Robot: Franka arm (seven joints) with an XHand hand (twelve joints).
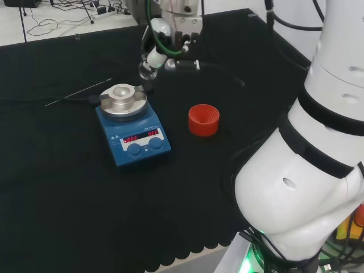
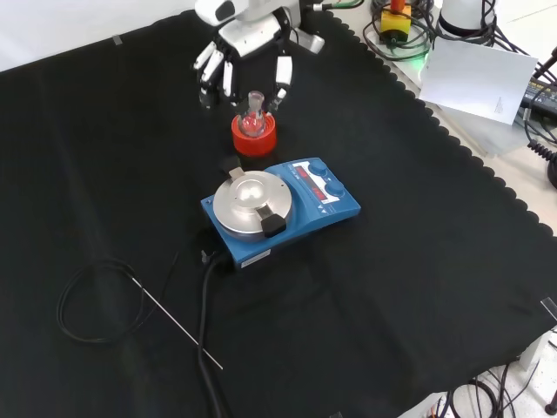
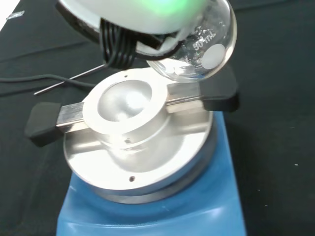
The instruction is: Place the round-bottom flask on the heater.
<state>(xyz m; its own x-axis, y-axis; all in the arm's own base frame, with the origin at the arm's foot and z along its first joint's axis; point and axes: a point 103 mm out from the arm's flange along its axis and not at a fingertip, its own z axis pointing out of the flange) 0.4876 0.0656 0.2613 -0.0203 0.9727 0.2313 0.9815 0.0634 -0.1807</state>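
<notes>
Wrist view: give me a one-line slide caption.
Hand holds the round-bottom flask in the air beside the heater's empty metal bowl.

Wrist view: hand (image 3: 147, 19) blurred, covering the flask (image 3: 202, 54) neck. Heater (image 3: 147, 206) base cut off by frame edge (knobs out of frame). Grip on flask unclear.
</notes>
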